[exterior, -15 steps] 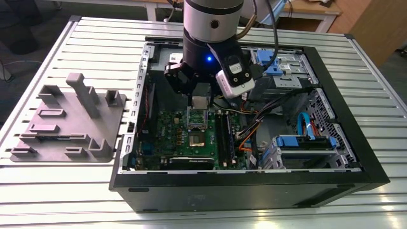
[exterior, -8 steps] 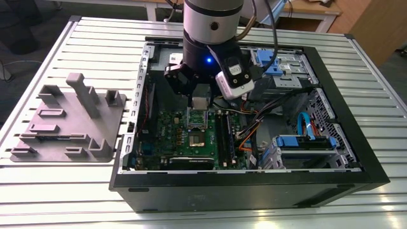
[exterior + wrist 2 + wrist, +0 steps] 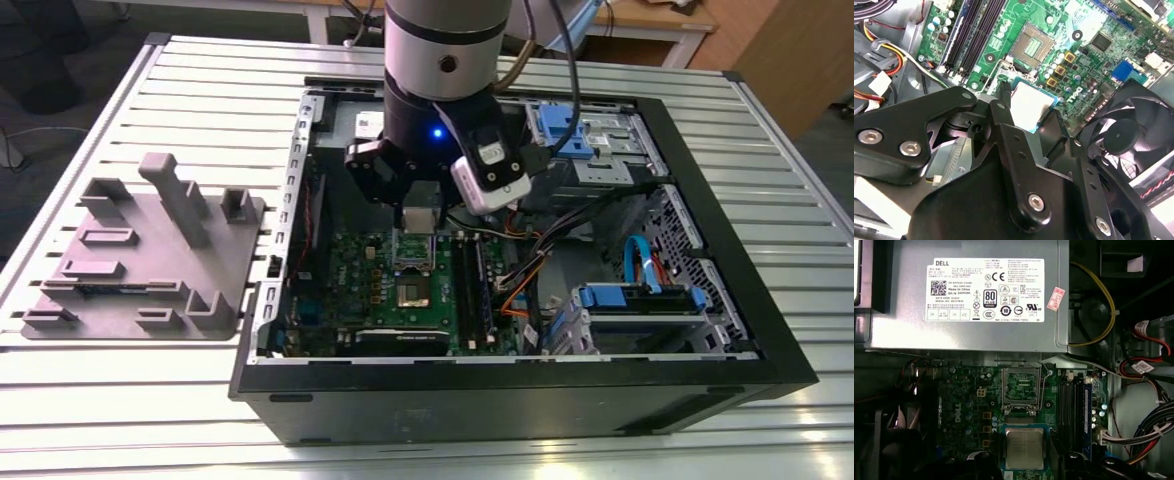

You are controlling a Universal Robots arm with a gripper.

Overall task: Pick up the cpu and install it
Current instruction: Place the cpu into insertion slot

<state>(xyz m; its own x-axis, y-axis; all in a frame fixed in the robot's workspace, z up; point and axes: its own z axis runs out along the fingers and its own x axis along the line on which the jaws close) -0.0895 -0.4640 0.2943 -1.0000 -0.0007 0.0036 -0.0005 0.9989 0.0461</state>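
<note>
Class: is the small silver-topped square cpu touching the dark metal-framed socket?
Apart: the first wrist view shows a strip of green board between cpu and socket.

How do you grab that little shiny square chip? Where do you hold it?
Pinch the cpu by two opposite thin edges, coming straight down from above. It is a flat square with its metal top facing up and no handle, so the edges are probably the only place to hold.
</note>
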